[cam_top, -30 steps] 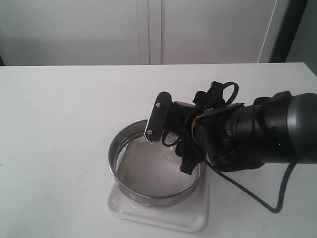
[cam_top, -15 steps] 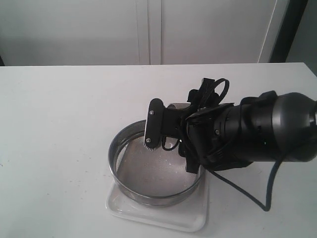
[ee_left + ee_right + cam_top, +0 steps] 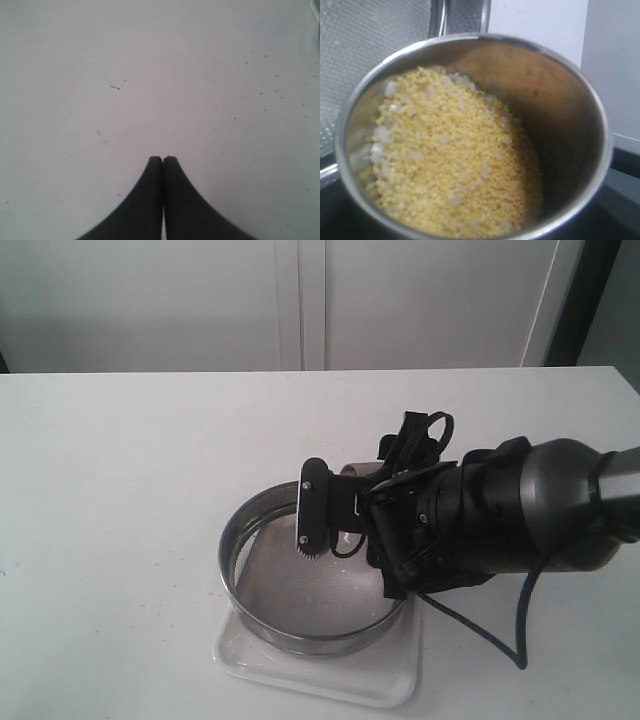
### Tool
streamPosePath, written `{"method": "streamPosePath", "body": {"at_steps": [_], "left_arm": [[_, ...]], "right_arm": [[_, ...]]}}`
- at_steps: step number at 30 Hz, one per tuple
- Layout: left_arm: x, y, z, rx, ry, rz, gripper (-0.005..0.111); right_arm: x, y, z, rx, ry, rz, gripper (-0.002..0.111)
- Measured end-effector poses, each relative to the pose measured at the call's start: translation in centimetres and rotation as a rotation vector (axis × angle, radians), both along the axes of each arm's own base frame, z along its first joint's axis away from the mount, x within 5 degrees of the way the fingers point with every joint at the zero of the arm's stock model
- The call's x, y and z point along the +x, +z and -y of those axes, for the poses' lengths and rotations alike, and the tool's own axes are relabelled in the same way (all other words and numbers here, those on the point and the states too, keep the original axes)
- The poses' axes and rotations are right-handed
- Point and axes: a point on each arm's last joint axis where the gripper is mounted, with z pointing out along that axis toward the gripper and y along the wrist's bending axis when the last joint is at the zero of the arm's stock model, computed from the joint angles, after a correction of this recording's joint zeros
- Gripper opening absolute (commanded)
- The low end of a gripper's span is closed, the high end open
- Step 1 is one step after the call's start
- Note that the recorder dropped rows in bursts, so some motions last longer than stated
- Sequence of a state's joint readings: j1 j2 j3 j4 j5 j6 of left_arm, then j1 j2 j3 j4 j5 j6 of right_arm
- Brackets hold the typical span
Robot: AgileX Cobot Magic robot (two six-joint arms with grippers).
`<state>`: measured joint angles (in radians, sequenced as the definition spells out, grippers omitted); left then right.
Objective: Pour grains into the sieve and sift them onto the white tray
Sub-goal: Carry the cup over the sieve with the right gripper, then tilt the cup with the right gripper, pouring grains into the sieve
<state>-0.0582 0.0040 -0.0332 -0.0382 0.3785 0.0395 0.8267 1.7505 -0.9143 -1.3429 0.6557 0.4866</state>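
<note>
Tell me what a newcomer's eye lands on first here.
The right wrist view is filled by a steel cup heaped with golden-yellow and whitish grains. In the exterior view the bulky black right gripper holds it over the sieve, which sits on the white tray. The left gripper is shut over the white table.

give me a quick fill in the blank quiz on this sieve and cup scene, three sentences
The wide round stainless-steel sieve stands on a flat glossy tray coloured ____.
The small round steel cup in the right gripper holds loose grains, mostly ____ in colour.
The left gripper hangs over the pale table with its jaws ____.
Missing words: white; yellow; shut.
</note>
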Motion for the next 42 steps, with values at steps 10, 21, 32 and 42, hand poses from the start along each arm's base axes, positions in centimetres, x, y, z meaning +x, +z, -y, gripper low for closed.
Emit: {"method": "streamPosePath", "body": {"at_steps": [10,21,32,42], "left_arm": [[0.00,0.00,0.00,0.000,0.000,0.000,0.000],[0.00,0.00,0.00,0.000,0.000,0.000,0.000],[0.00,0.00,0.00,0.000,0.000,0.000,0.000],[0.00,0.00,0.00,0.000,0.000,0.000,0.000]], "right_arm": [[0.01,0.02,0.06,-0.050,0.033,0.000,0.000],[0.01,0.02,0.06,-0.149,0.116,-0.006,0.000],[0.34,0.55,-0.35,-0.224,0.199,0.008,0.000],[0.38,0.59,-0.58,-0.320,0.309,0.015,0.000]]}}
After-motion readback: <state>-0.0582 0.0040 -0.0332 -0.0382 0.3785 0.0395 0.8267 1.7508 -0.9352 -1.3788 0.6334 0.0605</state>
